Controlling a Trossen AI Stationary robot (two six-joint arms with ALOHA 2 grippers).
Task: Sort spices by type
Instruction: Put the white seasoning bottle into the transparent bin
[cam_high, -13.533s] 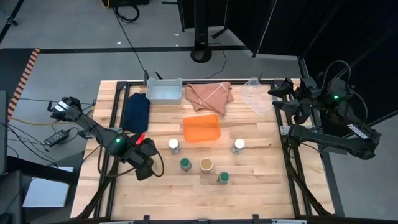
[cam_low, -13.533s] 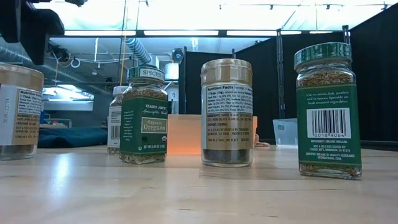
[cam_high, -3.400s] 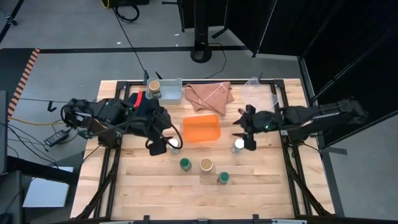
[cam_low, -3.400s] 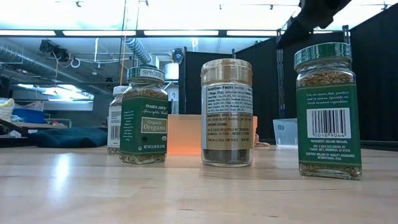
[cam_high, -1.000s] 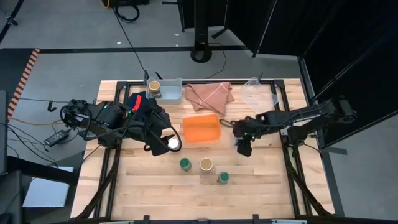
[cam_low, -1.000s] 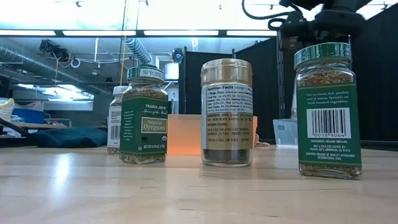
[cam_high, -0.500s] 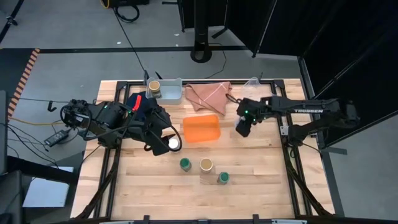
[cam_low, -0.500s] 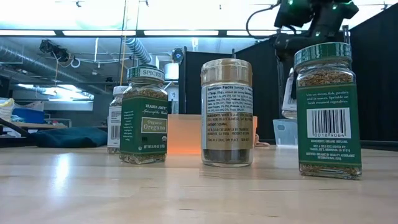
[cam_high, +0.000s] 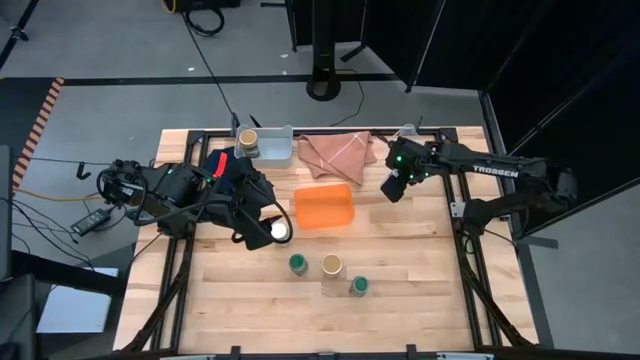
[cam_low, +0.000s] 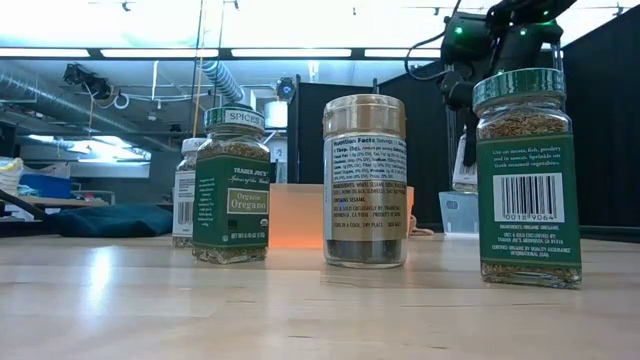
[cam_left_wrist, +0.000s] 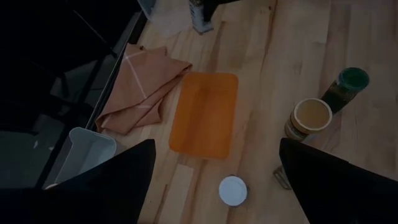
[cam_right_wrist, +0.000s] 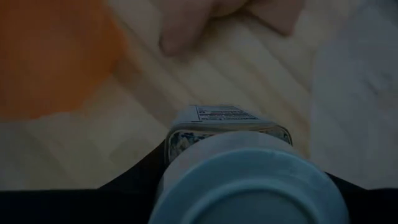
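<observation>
My right gripper (cam_high: 393, 187) is shut on a white-capped spice jar (cam_right_wrist: 247, 179) above the table's far right part, between the orange tray (cam_high: 323, 207) and a clear container (cam_high: 410, 140). My left gripper (cam_left_wrist: 214, 186) hangs open above a second white-capped jar (cam_left_wrist: 232, 190), which stands on its base on the table left of the tray. Two green-capped jars (cam_high: 298, 263) (cam_high: 358, 285) and a tan-capped jar (cam_high: 331, 265) stand near the front. Another tan-capped jar (cam_high: 248, 140) sits in the grey bin (cam_high: 277, 152). My right gripper pinches the jar between its two fingers at its upper end, just under the white cap (cam_right_wrist: 186, 140). The fingers (cam_right_wrist: 140, 177) come from above, slanting down. The jar (cam_low: 465, 160) hangs below them, lifted clear of the table, its glass body pointing down.
A pink cloth (cam_high: 338, 150) lies at the far edge between the bin and the clear container. A black frame (cam_high: 460, 200) runs along the table's sides. Bare wood lies right of the orange tray and along the front.
My right gripper has carried the white-capped jar toward the table's far edge, from the near right of the orange tray to a spot beside the clear container, rolling its wrist on the way. The jar stays lifted clear.
</observation>
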